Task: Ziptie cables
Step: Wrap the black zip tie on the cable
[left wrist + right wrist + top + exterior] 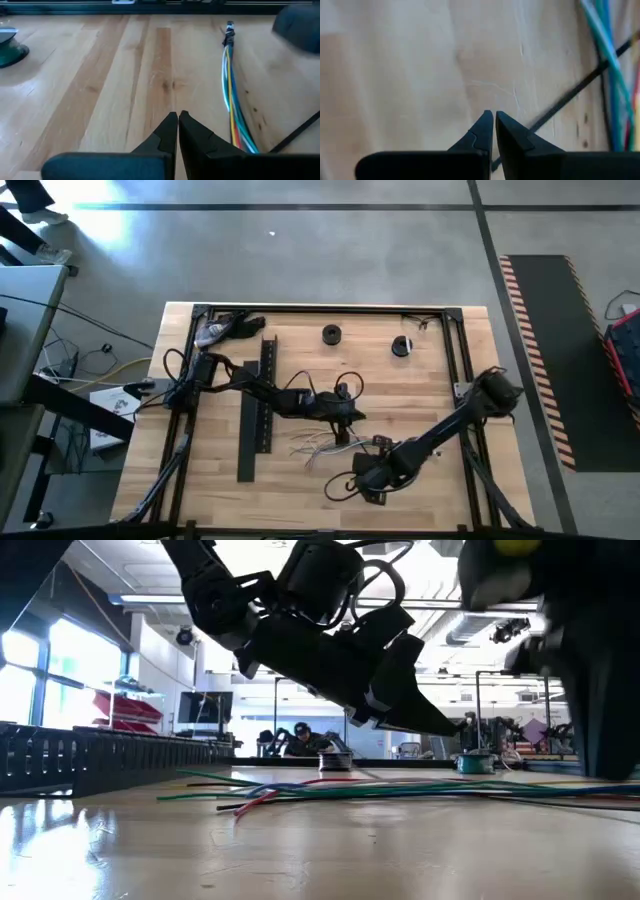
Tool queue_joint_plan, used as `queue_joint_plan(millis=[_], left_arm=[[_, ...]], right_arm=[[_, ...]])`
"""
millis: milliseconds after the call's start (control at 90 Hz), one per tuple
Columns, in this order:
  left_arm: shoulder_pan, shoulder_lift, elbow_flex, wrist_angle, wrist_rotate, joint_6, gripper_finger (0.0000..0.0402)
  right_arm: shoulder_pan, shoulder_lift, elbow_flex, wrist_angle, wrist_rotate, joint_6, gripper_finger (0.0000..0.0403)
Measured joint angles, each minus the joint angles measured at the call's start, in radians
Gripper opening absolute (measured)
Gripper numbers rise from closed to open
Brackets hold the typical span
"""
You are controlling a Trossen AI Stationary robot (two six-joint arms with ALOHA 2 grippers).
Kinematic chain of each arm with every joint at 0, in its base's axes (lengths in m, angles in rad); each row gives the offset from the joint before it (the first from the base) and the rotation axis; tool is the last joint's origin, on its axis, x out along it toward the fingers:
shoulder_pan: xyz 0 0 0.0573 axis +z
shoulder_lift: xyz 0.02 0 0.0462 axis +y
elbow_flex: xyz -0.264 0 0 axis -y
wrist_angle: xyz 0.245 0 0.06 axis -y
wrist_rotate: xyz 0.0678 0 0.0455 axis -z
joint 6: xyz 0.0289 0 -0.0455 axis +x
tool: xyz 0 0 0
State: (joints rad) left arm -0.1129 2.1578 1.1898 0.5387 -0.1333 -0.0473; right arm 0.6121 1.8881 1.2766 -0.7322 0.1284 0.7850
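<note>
High view says we're barely starting — cables point(318, 445) lying loose mid-surface, unbound; left gripper point(352, 416) and right gripper point(372, 470) both closed, holding nothing.

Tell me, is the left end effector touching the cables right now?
Apart. The left wrist view shows the left end effector shut and empty over bare wood, with the cables lying off to one side.
</note>
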Motion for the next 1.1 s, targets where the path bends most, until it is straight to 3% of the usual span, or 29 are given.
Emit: queue_joint_plan(millis=[211,378,656,744,911,1100], left_arm=[[0.0,-0.027,-0.001,-0.05,-0.008,0.01,0.0],[-0.001,-0.112,0.001,-0.142,-0.012,0.037,0.0],[-0.01,-0.148,0.001,-0.231,-0.014,0.029,0.0],[-0.019,-0.172,0.0,-0.315,-0.065,0.026,0.0],[-0.065,-0.262,0.0,-0.523,-0.253,0.058,0.0],[-0.082,-0.351,-0.015,-0.777,-0.265,0.029,0.0]], right_arm=[[0.024,-0.06,0.0,-0.046,0.087,0.102,0.0013],[0.038,-0.057,0.001,-0.078,0.146,0.167,0.0055],[0.036,-0.049,-0.025,-0.134,0.09,0.293,0.013],[0.054,-0.046,-0.089,-0.049,0.052,0.319,0.0141],[0.09,-0.046,-0.145,0.035,0.067,0.363,0.0144],[0.089,-0.079,-0.145,0.058,0.183,0.303,0.0144]])
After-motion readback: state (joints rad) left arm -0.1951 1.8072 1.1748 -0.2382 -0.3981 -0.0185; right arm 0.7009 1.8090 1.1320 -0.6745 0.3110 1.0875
